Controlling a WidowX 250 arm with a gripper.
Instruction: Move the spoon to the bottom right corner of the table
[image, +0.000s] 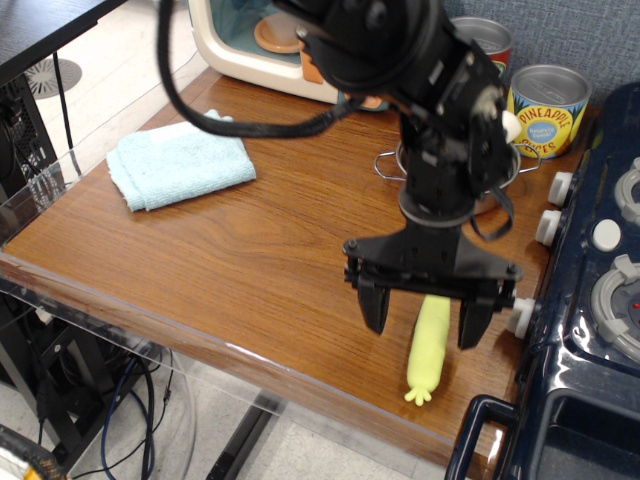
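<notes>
The spoon (428, 350) lies on the reddish-brown table (250, 250) near its front right edge. Its light yellow-green handle points toward the front, with the frilled tip close to the edge. The silver bowl is hidden behind my gripper. My gripper (423, 321) is open and empty. It hangs above the spoon, with one dark finger on each side of the handle and raised clear of it.
A light blue folded cloth (178, 160) lies at the back left. A dark blue toy stove (590, 300) stands along the right side. A small metal pot (400, 165) is behind my arm. Two cans (548, 108) and a toy oven (265, 40) stand at the back.
</notes>
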